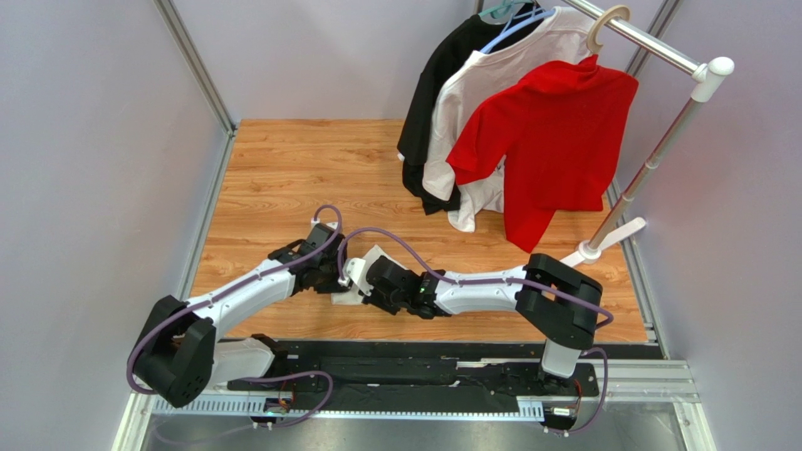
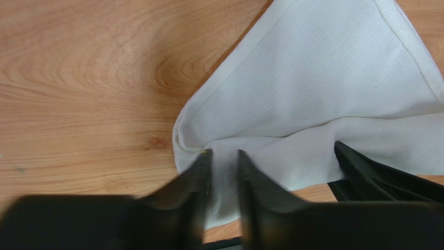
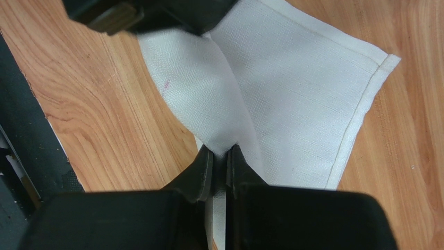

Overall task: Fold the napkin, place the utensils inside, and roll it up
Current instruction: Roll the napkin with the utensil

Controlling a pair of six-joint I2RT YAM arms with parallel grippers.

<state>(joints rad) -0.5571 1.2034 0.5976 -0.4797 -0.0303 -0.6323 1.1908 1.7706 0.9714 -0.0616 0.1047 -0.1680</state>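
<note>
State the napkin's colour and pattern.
The napkin is plain white, unprinted; the right wrist view shows it best.

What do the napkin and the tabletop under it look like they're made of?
The napkin looks like woven cloth, perhaps cotton or linen, in matte white: a fine grid weave and stitched hems show, and it drapes in soft folds. The table looks like wood or wood-look laminate, smooth and faintly glossy. Grain lines and knots show, but which of the two is unclear.

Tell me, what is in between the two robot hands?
The white napkin. The right wrist view shows it stretching from the right gripper up to the left gripper. Only the right gripper is pinching it above the wooden table.
</note>
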